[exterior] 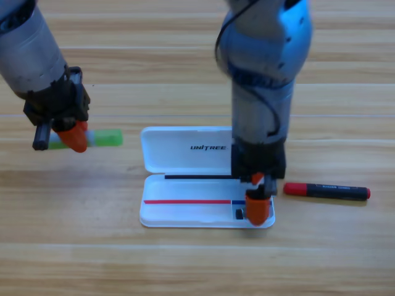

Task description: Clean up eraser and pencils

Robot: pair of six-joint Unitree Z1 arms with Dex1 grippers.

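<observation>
The white case (185, 179) lies open on the bench (197, 265) and serves as the landmark.

**Right gripper** (258, 209): positioned over the lower tray of the case, at its right end, pointing down. A small dark block, judged to be the eraser (239, 214), lies in the tray just left of the orange jaw. The gripper is released; it appears to stand beside the eraser rather than around it.

**Left gripper** (75, 137): positioned well left of the case, at the green pencil (102, 138). The jaw covers part of the pencil; a grasp cannot be confirmed.

**Black pencil** (327, 191): lies flat on the bench just right of the case, untouched.

**Step in hand:** eraser placement looks complete or nearly so; whether the green pencil pickup is done cannot be confirmed.

**Next move:** the right arm should clear the tray. The left gripper must carry the green pencil rightward and align it lengthwise with the tray.
</observation>
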